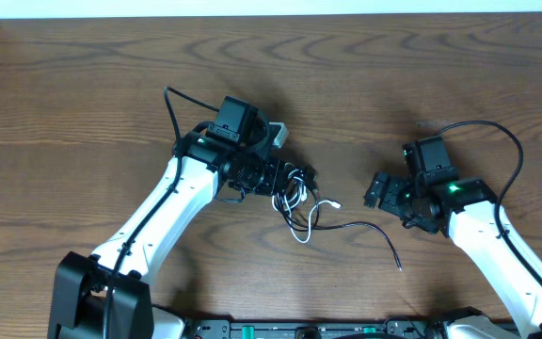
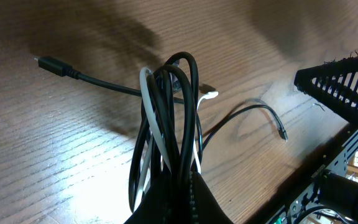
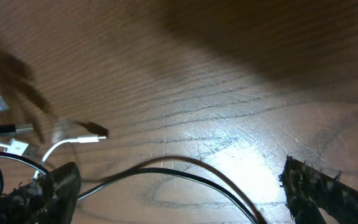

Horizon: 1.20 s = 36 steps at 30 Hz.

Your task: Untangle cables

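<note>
Pinching cables point(image 2: 180, 143), left end effector point(image 1: 295, 178) angled rightward.

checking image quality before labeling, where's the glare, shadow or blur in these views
Overhead: evenly lit and sharp, only soft shadows on the table. Left wrist: bright glare on the wood at lower left, heavy shadow along the top, the cables are sharp. Right wrist: glare patch near centre, dark shadow above, the white plug at left looks sharp.
</note>
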Each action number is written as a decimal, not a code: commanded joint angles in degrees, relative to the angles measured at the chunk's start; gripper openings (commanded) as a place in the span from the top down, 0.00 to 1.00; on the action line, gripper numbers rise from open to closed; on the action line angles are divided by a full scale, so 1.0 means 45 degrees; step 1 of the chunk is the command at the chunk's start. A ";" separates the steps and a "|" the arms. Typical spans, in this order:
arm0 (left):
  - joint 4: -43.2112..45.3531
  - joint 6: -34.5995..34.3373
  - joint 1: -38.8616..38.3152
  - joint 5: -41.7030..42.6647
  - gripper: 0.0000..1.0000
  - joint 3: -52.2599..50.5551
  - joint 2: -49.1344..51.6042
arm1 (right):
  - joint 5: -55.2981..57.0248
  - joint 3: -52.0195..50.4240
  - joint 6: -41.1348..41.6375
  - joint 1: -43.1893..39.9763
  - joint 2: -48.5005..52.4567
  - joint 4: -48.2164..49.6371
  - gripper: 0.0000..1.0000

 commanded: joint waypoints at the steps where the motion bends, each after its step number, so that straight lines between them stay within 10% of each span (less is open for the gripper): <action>1: -0.0019 0.0262 -0.0005 -0.0243 0.93 0.0107 -0.0141 | -0.0029 -0.0039 0.0155 0.0019 0.0039 -0.0015 0.01; 36: -0.0034 0.0262 -0.0005 -0.0738 0.93 0.0107 -0.0136 | -0.0029 -0.0039 0.0155 0.0019 0.0039 -0.0015 0.01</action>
